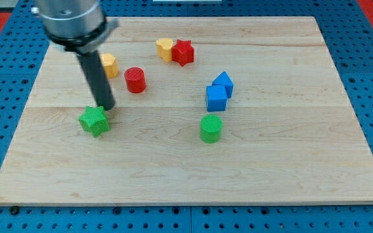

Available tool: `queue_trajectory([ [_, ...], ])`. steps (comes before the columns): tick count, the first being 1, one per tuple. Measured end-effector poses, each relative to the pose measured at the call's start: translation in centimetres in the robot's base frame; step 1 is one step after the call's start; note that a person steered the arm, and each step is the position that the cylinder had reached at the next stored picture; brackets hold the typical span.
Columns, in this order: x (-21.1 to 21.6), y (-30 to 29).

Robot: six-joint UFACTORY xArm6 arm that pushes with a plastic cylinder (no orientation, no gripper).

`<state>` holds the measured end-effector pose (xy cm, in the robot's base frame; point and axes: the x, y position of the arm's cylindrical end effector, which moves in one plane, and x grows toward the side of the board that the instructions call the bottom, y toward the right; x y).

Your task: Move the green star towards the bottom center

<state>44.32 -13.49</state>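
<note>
The green star (94,121) lies on the wooden board (283,168) at the view's left, a little below mid-height. My tip (106,107) stands just above and to the right of the star, touching or nearly touching its upper right edge. The dark rod rises from the tip to the arm's grey body at the view's top left.
A green cylinder (210,128) sits near the board's middle. Two blue blocks (217,98) (223,83) stand above it. A red cylinder (135,79), a yellow block (109,65) partly behind the rod, a yellow heart-like block (165,48) and a red star (184,52) lie toward the top.
</note>
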Motion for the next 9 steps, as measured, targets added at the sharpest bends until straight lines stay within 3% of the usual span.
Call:
queue_trajectory([
  [3,0.5,-10.7],
  [4,2.4,-9.5],
  [7,2.8,-0.1],
  [9,4.9,0.1],
])
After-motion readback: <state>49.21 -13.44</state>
